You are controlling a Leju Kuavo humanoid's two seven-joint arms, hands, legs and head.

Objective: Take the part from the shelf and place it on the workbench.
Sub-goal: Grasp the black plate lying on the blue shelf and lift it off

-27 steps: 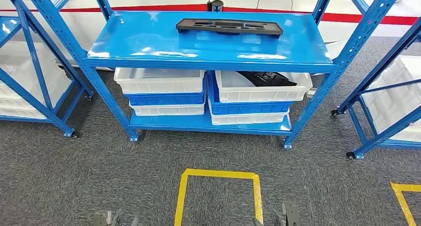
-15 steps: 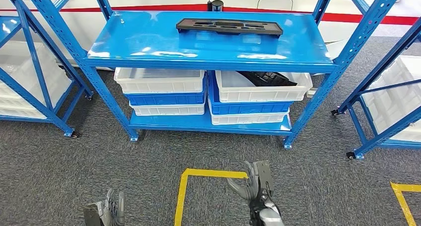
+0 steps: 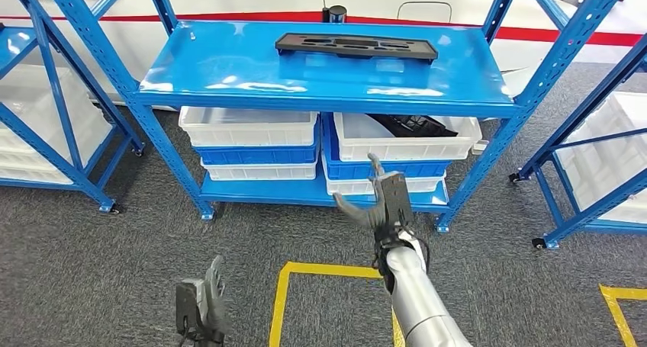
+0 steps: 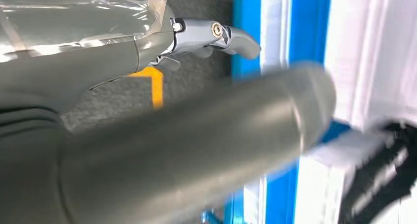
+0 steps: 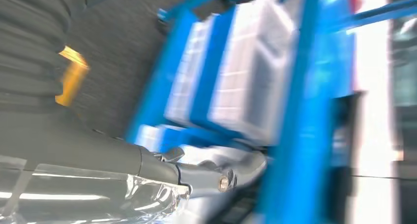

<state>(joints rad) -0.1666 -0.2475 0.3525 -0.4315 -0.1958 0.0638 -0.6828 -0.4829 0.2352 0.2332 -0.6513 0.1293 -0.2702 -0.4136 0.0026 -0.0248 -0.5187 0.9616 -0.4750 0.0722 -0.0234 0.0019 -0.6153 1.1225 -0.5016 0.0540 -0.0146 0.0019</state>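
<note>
Right hand (image 3: 379, 198) has risen, fingers spread, empty | left hand (image 3: 200, 301) low, empty | you've yet to reach the part (image 3: 356, 46) on the far shelf (image 3: 229, 72).

Bins, floor tape and neighbouring racks

White bins (image 3: 248, 126) and blue bins (image 3: 259, 155) sit stacked under the top deck; the right upper white bin (image 3: 404, 145) holds a dark object (image 3: 412, 123). A yellow tape square (image 3: 284, 286) marks the grey carpet (image 3: 91, 263). A side rack (image 3: 46, 133) stands beside it.
</note>
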